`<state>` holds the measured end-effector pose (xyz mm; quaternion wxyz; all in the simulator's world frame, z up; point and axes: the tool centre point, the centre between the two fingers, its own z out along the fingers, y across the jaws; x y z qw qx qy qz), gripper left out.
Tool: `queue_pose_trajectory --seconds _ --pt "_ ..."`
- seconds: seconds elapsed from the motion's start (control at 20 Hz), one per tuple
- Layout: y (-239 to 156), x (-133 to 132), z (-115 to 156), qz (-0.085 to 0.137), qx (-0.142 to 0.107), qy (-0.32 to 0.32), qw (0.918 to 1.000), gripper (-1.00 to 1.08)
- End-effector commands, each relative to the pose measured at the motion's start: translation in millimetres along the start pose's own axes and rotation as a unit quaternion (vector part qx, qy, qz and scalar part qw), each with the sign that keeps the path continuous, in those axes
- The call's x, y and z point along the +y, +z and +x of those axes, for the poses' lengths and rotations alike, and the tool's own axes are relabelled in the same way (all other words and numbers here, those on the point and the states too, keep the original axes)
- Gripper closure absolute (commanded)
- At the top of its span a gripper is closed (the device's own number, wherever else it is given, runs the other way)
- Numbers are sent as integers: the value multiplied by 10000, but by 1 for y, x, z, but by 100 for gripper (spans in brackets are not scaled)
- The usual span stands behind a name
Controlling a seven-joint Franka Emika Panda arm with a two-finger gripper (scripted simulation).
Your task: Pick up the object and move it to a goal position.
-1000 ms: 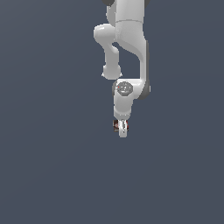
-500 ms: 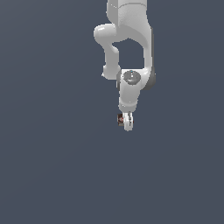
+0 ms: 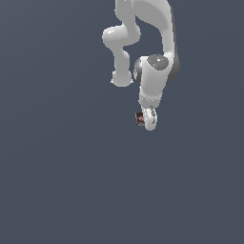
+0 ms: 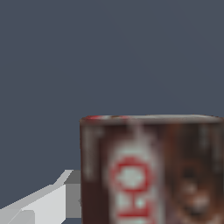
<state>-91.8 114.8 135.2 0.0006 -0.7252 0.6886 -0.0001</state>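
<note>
Gripper [image 3: 149, 120] closed on the object [image 3: 140, 118], a small dark block with red-white label, held at the fingertips above the grey floor [image 3: 57, 190]. Step judged: carry phase. Next move needs steady transport; no goal marker visible.

Simulator render, not a real room: flat featureless grey-blue backdrop in both views with no furniture, walls or floor edge, a smooth shadeless white arm [image 3: 155, 71], and a block [image 4: 151, 170] whose red-white label is a blurry low-res texture.
</note>
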Motion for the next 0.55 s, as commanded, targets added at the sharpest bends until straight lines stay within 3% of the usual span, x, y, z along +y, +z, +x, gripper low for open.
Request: queue_pose_trajectory --seconds 0.0,0.5 --pt "-13 3 -7 -4 4 4 10000 108" --pt "-29 6 -17 -5 4 0 10000 108"
